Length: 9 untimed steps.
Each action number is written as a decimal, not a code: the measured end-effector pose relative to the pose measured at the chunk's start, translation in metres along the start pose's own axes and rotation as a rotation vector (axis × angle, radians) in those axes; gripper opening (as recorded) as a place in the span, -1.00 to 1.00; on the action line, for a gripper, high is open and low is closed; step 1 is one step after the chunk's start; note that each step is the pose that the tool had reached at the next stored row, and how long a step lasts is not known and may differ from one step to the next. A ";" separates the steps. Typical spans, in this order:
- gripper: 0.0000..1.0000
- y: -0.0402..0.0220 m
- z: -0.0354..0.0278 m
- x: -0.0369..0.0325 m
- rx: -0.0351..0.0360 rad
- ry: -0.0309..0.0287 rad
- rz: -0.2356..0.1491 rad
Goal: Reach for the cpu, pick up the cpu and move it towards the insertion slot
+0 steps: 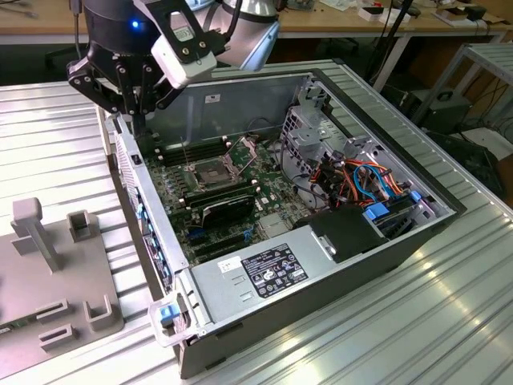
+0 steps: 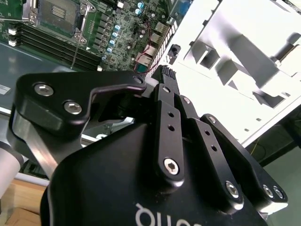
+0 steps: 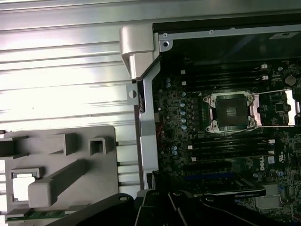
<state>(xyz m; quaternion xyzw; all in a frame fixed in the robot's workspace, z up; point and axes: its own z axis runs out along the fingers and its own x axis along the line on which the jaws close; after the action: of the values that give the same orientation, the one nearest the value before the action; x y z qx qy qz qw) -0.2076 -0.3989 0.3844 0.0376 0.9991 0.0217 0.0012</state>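
The cpu point(image 3: 21, 186) is a pale square chip lying in a holder on the grey fixture point(image 3: 75, 162) in the first wrist view, outside the computer case. The insertion slot point(image 1: 207, 172) is a square socket with a shiny metal frame and dark centre on the motherboard; it also appears in both wrist views point(image 2: 59, 12) point(image 3: 230, 110). My gripper point(image 1: 131, 120) hangs above the case's back corner at the exterior view's left, between fixture and socket, well apart from both. Its fingers point(image 2: 165, 74) look shut with nothing between them.
The open computer case point(image 1: 178, 282) lies on a ribbed metal table. Inside are a black expansion card point(image 1: 228, 204), memory slots, a metal drive cage point(image 1: 317, 128), coloured cables and a power supply point(image 1: 264, 269). The grey fixture point(image 1: 40, 281) carries a tall post and several upright brackets.
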 end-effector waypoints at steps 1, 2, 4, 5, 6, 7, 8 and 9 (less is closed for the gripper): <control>-0.78 -0.0001 0.0001 0.0009 -0.0001 0.0000 0.000; -0.78 -0.0001 0.0001 0.0017 0.0000 0.0000 0.000; -0.78 -0.0003 0.0001 0.0035 0.0000 0.0001 0.000; -0.78 -0.0003 0.0002 0.0043 0.0000 0.0002 0.000; -0.78 -0.0004 0.0002 0.0059 0.0000 0.0002 0.000; -0.78 -0.0005 0.0003 0.0070 0.0000 0.0003 0.000; -0.78 -0.0006 0.0003 0.0077 0.0000 0.0003 0.000; -0.78 -0.0007 0.0003 0.0087 0.0000 0.0004 0.000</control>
<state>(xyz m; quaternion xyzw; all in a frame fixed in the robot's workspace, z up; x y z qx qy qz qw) -0.2164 -0.3988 0.3840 0.0377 0.9991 0.0217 0.0010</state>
